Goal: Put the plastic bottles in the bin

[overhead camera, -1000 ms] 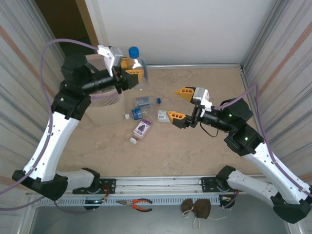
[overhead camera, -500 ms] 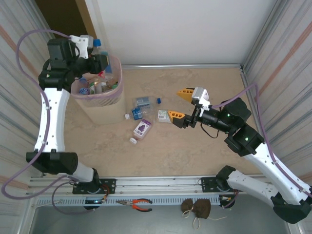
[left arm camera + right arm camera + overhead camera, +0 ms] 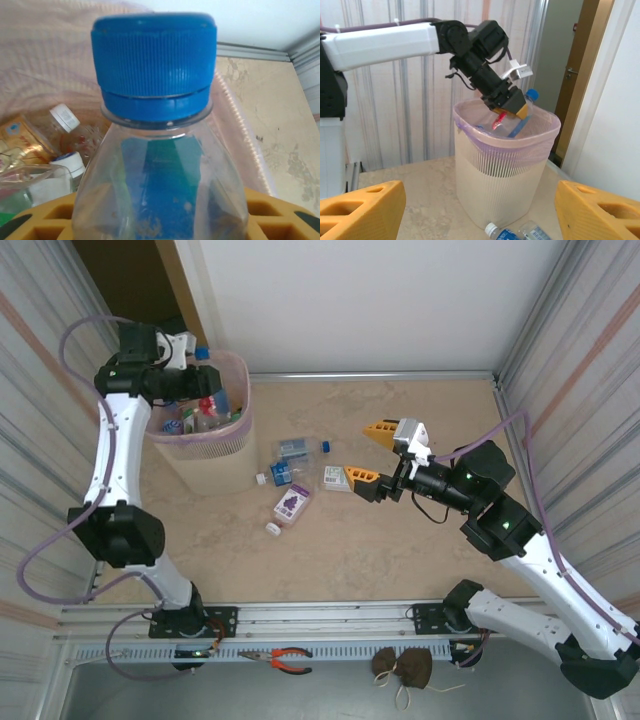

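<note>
My left gripper (image 3: 197,392) is shut on a clear plastic bottle (image 3: 159,165) with a blue cap (image 3: 203,353) and a blue label. It holds the bottle tilted in the mouth of the beige bin (image 3: 210,455), which has a pink liner (image 3: 506,145). Other bottles (image 3: 64,118) lie inside the bin. Several bottles lie on the table right of the bin: two blue-labelled ones (image 3: 292,450), a purple-labelled one (image 3: 290,503) and a flattened one (image 3: 335,478). My right gripper (image 3: 372,453) hangs open above that last bottle, facing the bin.
Striped curtains hang close on the left (image 3: 40,360) and right (image 3: 590,360), with a white wall (image 3: 360,300) at the back. The bin stands at the table's far left. Bare beige tabletop (image 3: 350,550) stretches in front of the bottles.
My left arm has swung left from beside the bin to over it, lowering the blue-capped bottle into its mouth. The right arm has not moved.
</note>
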### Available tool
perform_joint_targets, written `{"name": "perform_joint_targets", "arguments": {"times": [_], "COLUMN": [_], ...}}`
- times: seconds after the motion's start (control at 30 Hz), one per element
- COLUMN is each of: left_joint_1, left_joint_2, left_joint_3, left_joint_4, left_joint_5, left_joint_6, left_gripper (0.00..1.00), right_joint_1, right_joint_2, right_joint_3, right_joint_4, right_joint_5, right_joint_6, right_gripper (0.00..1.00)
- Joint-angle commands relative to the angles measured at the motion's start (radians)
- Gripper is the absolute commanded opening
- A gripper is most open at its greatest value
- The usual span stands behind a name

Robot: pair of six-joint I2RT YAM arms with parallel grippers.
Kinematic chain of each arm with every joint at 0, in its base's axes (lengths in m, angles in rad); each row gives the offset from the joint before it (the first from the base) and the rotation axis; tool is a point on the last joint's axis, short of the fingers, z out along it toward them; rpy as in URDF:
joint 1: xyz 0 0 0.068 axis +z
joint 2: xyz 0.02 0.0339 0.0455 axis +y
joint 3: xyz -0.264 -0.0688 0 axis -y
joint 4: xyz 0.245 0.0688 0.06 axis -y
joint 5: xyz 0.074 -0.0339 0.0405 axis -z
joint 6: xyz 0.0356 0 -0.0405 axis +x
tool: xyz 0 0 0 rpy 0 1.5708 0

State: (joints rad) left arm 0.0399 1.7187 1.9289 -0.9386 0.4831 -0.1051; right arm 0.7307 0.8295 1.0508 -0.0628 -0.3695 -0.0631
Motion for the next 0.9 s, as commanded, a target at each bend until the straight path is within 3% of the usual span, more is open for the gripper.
{"name": "perform_joint_targets", "arguments": {"times": [0.0,0.23,0.6,0.87], "left_joint_1": [0.001,-0.013,-0.032,-0.028], "left_joint_2": [0.041,0.145,0.270,0.196], "left_joint_3": [0.030,0.039,0.035,0.055], "left_joint_4": [-0.053,-0.095,-0.150,-0.139], "left_joint_5": [0.090,0.165,0.038,-0.023], "left_joint_6": [-0.022,-0.010,0.029,0.021], "left_gripper": [0.49,0.54,0.61,0.74], "right_joint_1": [-0.008,-0.009,-0.010,-0.011], "right_joint_2": [-0.007,-0.009,-0.010,-0.006], "right_joint_3": [0.000,-0.005,-0.006,0.007], "right_joint_4": [-0.009,-0.011,-0.015,-0.020], "right_joint_5": [0.010,0.010,0.010,0.006], "right_joint_6": [-0.014,-0.014,-0.016,-0.017], "right_gripper": [0.77,0.77,0.77,0.77]}}
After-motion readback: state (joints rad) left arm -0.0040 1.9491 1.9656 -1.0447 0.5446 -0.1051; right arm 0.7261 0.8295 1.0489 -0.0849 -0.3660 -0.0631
